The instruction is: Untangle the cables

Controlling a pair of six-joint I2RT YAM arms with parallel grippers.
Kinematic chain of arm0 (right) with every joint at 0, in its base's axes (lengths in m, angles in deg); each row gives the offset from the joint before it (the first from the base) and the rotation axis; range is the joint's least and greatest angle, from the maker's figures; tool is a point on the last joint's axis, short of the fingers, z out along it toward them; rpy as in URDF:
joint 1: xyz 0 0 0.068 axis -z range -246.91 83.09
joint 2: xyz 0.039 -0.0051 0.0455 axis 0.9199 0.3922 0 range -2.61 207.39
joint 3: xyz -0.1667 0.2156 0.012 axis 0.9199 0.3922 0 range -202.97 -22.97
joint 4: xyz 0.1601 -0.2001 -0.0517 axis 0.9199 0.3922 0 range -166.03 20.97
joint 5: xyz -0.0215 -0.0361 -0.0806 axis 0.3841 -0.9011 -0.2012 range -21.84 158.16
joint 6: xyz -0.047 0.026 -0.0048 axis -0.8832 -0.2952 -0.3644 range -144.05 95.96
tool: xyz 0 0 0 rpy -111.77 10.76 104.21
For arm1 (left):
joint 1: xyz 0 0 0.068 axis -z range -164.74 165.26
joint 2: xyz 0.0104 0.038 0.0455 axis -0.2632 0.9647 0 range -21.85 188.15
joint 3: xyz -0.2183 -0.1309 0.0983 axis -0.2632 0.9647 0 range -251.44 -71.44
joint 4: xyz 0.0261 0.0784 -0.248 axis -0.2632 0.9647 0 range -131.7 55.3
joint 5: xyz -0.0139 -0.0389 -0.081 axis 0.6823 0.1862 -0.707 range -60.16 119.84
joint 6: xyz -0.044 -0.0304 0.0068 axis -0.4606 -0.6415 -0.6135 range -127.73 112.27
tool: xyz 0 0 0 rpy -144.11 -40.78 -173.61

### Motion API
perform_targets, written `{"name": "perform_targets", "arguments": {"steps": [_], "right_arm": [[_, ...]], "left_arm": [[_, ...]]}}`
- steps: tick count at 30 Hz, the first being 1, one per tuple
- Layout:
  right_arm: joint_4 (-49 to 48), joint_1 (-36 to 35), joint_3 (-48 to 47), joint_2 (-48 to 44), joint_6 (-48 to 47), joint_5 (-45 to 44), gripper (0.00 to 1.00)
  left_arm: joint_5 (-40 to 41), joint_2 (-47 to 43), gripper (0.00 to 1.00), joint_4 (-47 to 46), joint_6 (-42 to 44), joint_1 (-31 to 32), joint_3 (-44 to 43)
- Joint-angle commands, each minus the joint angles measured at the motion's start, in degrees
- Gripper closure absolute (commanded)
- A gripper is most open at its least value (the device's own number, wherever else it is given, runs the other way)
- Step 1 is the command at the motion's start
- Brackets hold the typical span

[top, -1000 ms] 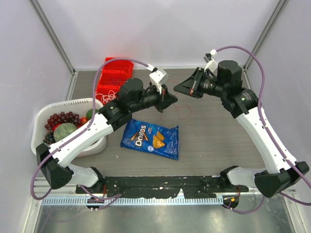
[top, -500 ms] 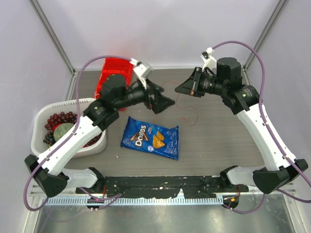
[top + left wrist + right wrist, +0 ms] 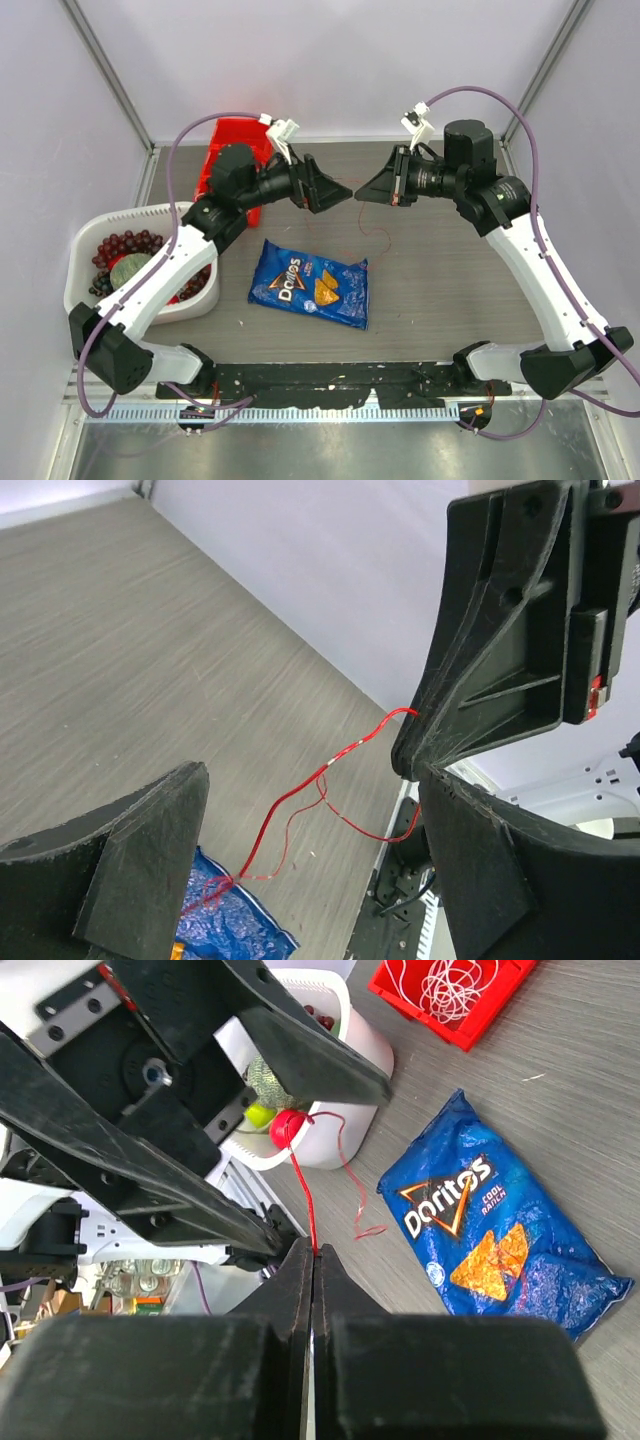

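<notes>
A thin red cable [image 3: 384, 238] hangs from my right gripper [image 3: 364, 190], which is shut on its upper end above the middle of the table. In the right wrist view the cable [image 3: 303, 1195] runs straight out of the closed jaws of this gripper [image 3: 313, 1250]. My left gripper [image 3: 338, 190] faces it tip to tip and stands open, holding nothing. The left wrist view shows the red cable [image 3: 300, 795] drooping in loose loops between the spread fingers of the left gripper [image 3: 312, 780] toward the chip bag. White cables [image 3: 445, 980] lie curled in the red bin.
A blue chip bag [image 3: 310, 285] lies flat at front centre. The red bin [image 3: 228, 135] stands at the back left, partly behind my left arm. A white basket [image 3: 85, 240] of fruit sits at the left edge. White walls close in the table.
My left gripper has opened, let go of the red cable and swung back toward the rear. The cable now hangs from the right gripper alone, which has stayed almost in place.
</notes>
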Motion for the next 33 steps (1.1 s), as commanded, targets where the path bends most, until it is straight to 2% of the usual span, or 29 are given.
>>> {"name": "perform_targets", "arguments": {"steps": [1,4,9,13,16,19,21,24,28,30,31,32,33], "right_arm": [[-3.9,-0.3,-0.5,-0.8,1.8,1.0,0.99],[-3.9,-0.3,-0.7,-0.6,3.1,-0.9,0.99],[-3.7,-0.4,-0.4,-1.0,9.7,-10.5,0.99],[-3.0,-1.2,-0.7,-1.2,13.5,-16.0,0.99],[-1.5,-2.4,-1.5,-1.1,14.5,-19.4,0.99],[-0.3,-2.9,-2.1,-1.3,15.2,-21.9,0.99],[-0.3,-3.1,-2.2,-1.5,15.9,-22.9,0.99],[-1.0,-3.8,-2.1,-1.5,16.9,-23.2,0.99],[-0.9,-4.3,-2.1,-1.1,17.4,-23.6,0.99],[-1.1,-4.3,-2.2,-0.8,17.4,-23.9,0.99],[-1.1,-4.3,-2.3,-0.6,17.4,-24.0,0.99],[-1.1,-4.3,-2.6,-0.2,17.4,-24.0,0.99],[-1.0,-4.3,-2.8,0.1,17.5,-24.0,0.99]], "left_arm": [[-1.9,0.9,0.11,-5.0,0.5,2.8,-2.1],[3.7,1.6,0.17,1.8,6.5,6.8,-3.9],[22.8,0.4,0.36,6.8,11.7,13.3,-3.2],[34.3,-0.2,0.34,6.5,16.9,19.5,-2.6],[39.4,0.8,0.35,6.7,19.3,21.5,-3.8],[44.1,1.8,0.45,8.0,20.9,22.7,-5.3],[46.4,2.8,0.55,9.2,21.6,23.3,-6.2],[47.8,3.8,0.63,9.5,22.7,23.5,-7.0],[47.5,4.9,0.85,8.2,23.6,23.5,-7.3],[47.2,5.8,0.87,7.8,23.9,23.5,-8.0],[46.8,6.1,0.90,7.6,24.4,23.5,-8.1],[46.5,6.6,0.99,7.6,24.6,23.5,-8.4],[46.4,6.8,1.00,7.3,25.0,23.5,-8.3]]}}
